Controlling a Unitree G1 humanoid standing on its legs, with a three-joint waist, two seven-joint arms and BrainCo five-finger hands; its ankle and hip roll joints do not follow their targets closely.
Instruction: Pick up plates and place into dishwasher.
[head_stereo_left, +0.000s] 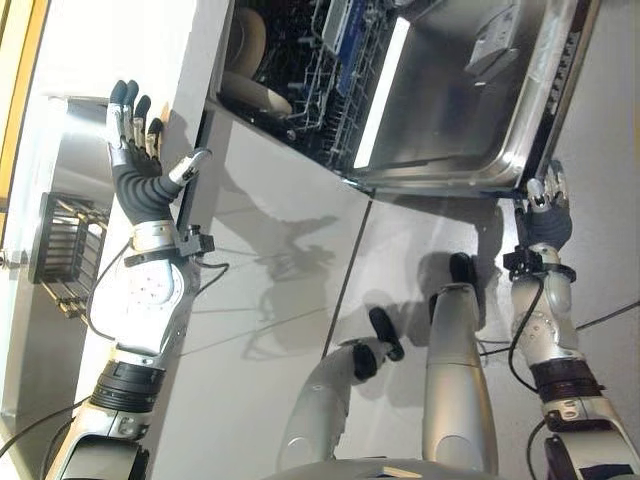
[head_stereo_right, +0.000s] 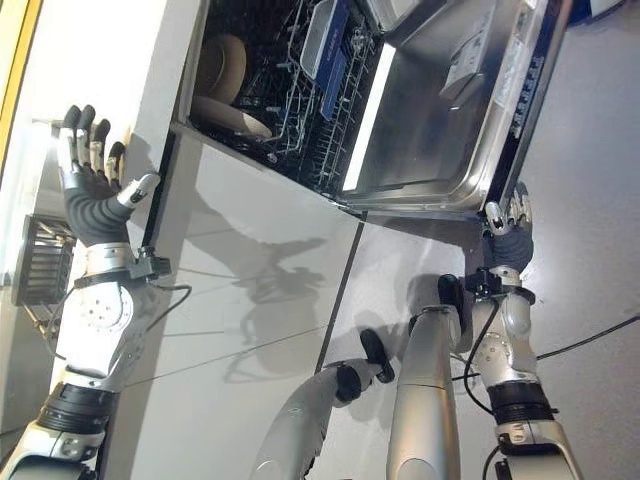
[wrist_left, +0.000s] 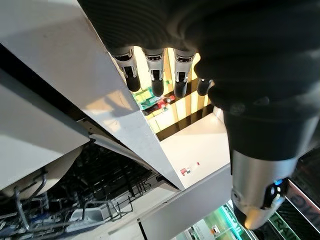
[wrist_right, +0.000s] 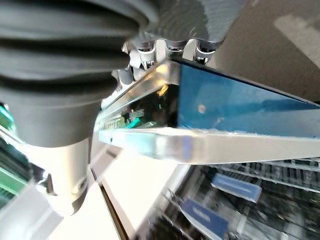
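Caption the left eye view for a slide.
Left hand raised open beside the white counter; right hand at the open stainless dishwasher door's edge, beige plates racked inside.

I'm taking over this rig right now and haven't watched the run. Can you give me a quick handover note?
Left hand: open, fingers straight, raised in front of the white cabinet, holding nothing.
Right hand: at the outer edge of the open dishwasher door, fingers on the rim; it is open, not gripping.
Plates: beige plates already stand in the lower rack.
A wire basket sits in the sink.
Left: close the dishwasher door.
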